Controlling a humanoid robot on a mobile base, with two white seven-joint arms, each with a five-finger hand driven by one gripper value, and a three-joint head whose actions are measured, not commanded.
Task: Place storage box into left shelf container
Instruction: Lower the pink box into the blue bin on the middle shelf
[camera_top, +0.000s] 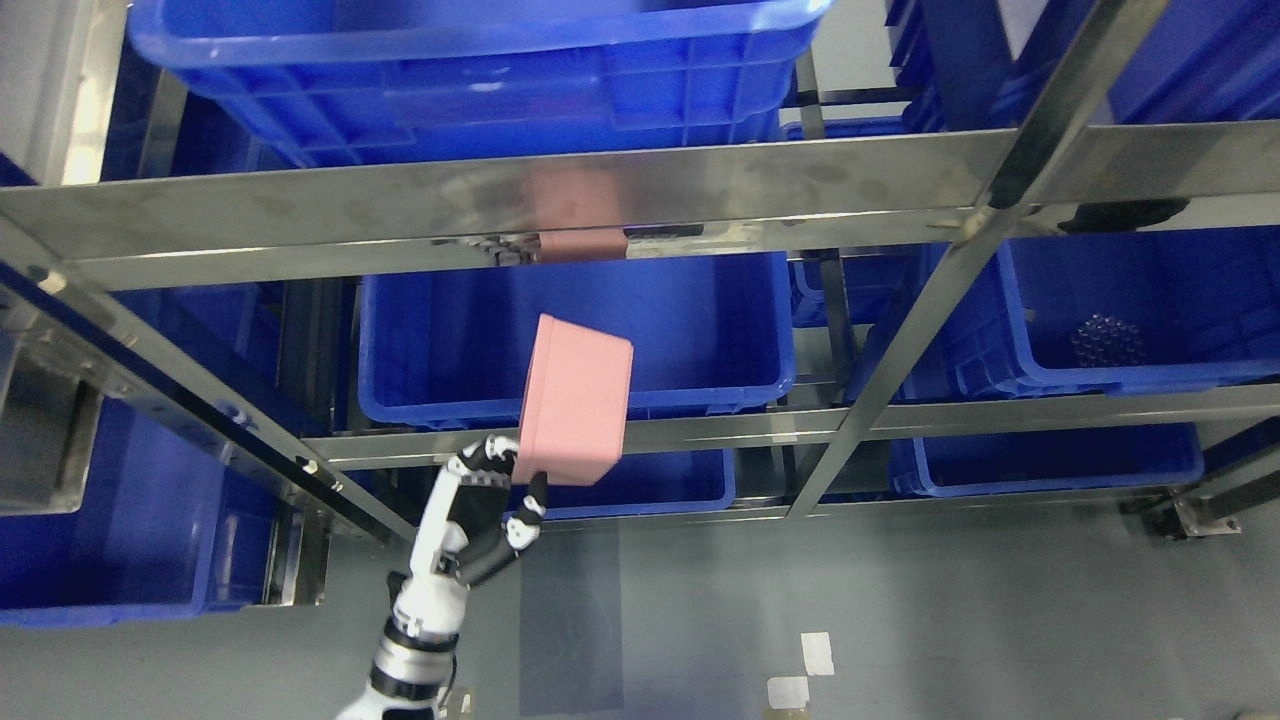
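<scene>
A pink storage box (577, 398) is held upright in front of the steel shelf, its upper half overlapping the front wall of the blue shelf container (680, 330) on the middle level. My left hand (497, 490) rises from the bottom edge left of the middle and is shut on the box's lower left corner, with the thumb below and the fingers at the left side. The box's pink reflection shows on the steel rail (560, 210) above. The right arm is out of view.
More blue bins sit on the rack: one on top (470, 70), one at right holding a dark beaded object (1108, 342), lower ones (1050, 462) and a big one at far left (130, 520). Slanted steel posts (900, 360) frame the bays. Grey floor lies below.
</scene>
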